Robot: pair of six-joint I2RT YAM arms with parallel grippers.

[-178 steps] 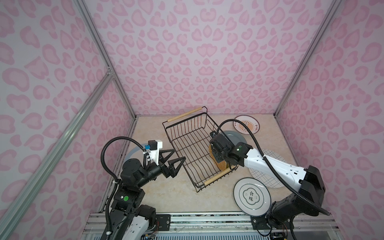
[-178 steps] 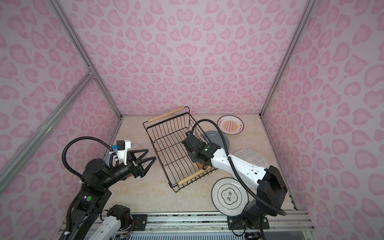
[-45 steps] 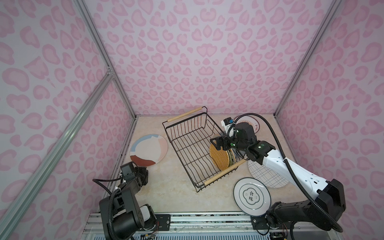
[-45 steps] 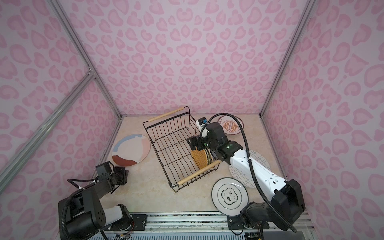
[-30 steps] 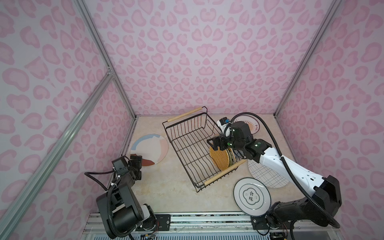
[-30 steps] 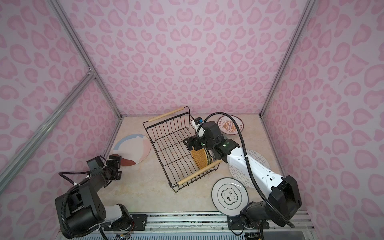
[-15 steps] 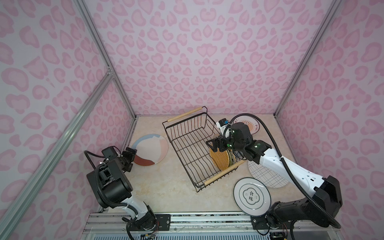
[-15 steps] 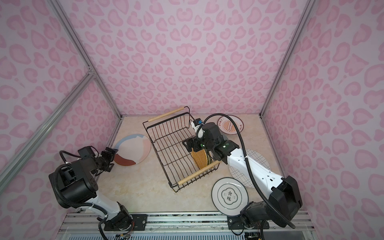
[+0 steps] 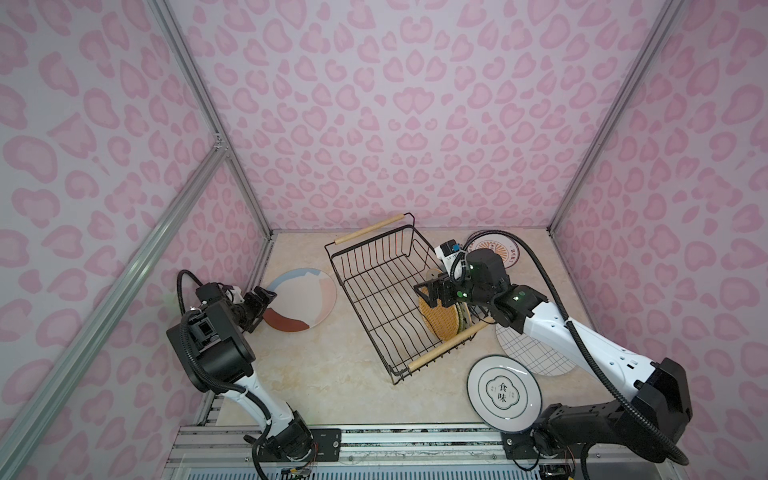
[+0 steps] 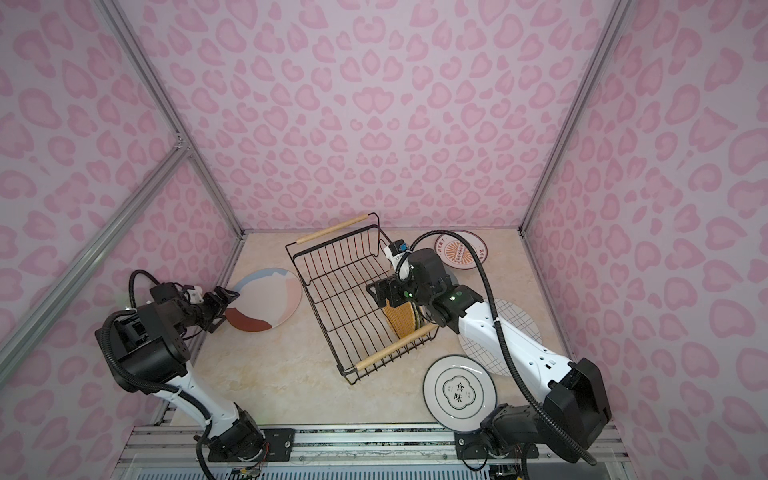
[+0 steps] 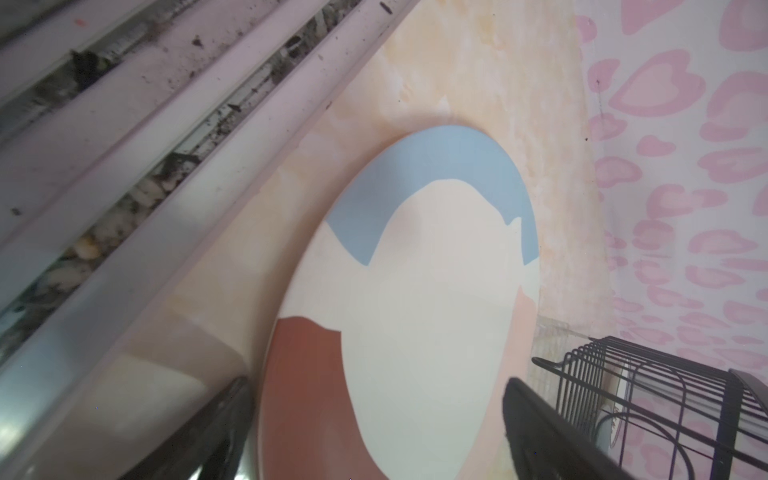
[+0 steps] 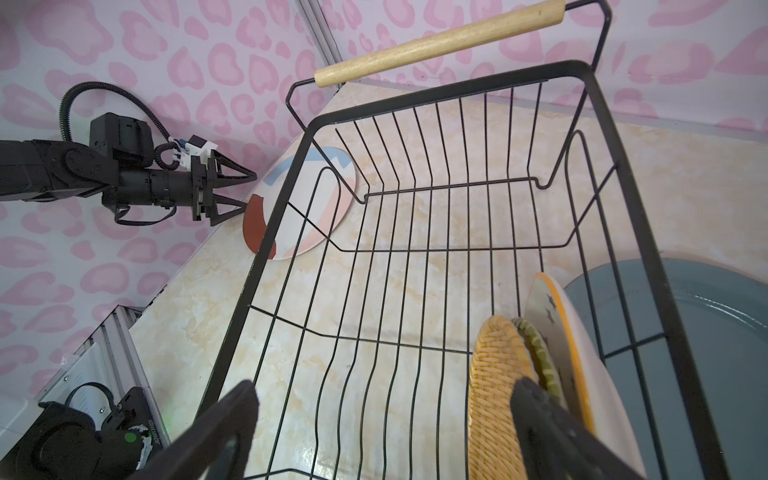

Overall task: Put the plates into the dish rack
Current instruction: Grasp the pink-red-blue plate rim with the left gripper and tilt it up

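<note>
Here, left tool [image 9: 266,299] agape beside the colour-block plate [image 9: 309,291]; right tool [image 9: 432,292] agape above the woven plate [image 9: 441,328].

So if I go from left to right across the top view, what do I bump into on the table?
left pincer → blue-and-red plate → dish rack → grid-lined plate. I skipped the things that overlap these.

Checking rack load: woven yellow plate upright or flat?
Upright: the woven plate stands on edge in the dish rack, beside other plates.
</note>
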